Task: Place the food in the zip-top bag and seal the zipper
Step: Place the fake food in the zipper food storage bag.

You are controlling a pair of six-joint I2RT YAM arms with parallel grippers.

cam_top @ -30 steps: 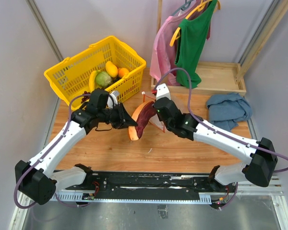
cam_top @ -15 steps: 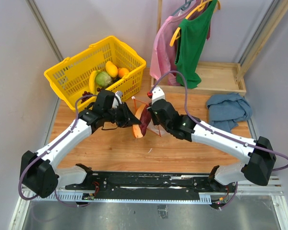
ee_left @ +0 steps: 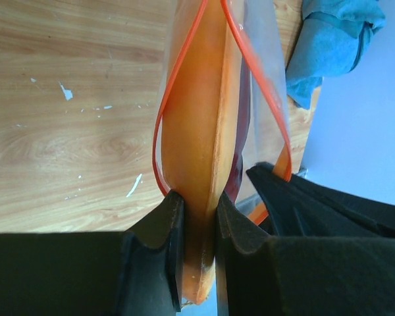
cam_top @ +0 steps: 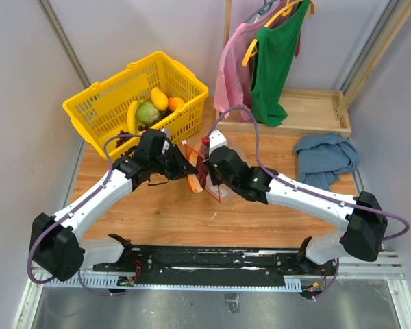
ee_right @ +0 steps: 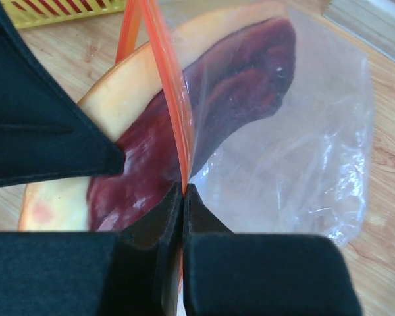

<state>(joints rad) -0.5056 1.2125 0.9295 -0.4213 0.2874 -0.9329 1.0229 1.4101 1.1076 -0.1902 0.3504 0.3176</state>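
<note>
Wooden surface (cam_top: pixel 157 212), seen from above: yellow basket (cam_top: pixel 109 113) with other produce at 10 o'clock, hanging clothes (cam_top: pixel 270 62) at 1 o'clock, crumpled blue cloth (cam_top: pixel 325 156) at 3 o'clock. Both of my arms meet near the centre.

Location of work: the long orange-brown piece (ee_left: pixel 201 112), purple on one face, is held above the surface. Its far end is past the mouth of the clear bag (ee_right: pixel 316 145); its near end is outside. The red-orange zipper (ee_right: pixel 164 79) loops around both sides of it.

Risks, as judged:
- My right tool has only a thin pinch on the zipper. A tug from the piece could pull the strip free, and the mouth would collapse.
- The piece fills much of the mouth. Its edge may catch on the strip and drag the bag rather than slide in.
- Letting go early would leave the near end sticking out, so the zipper could not seal.

Tools:
- Left tool (ee_left: pixel 199 201): fingers clamped on the near end of the piece, opened only to its thickness.
- Right tool (ee_right: pixel 184 191): fingers pressed together on the zipper at one side of the mouth, no visible gap.
</note>
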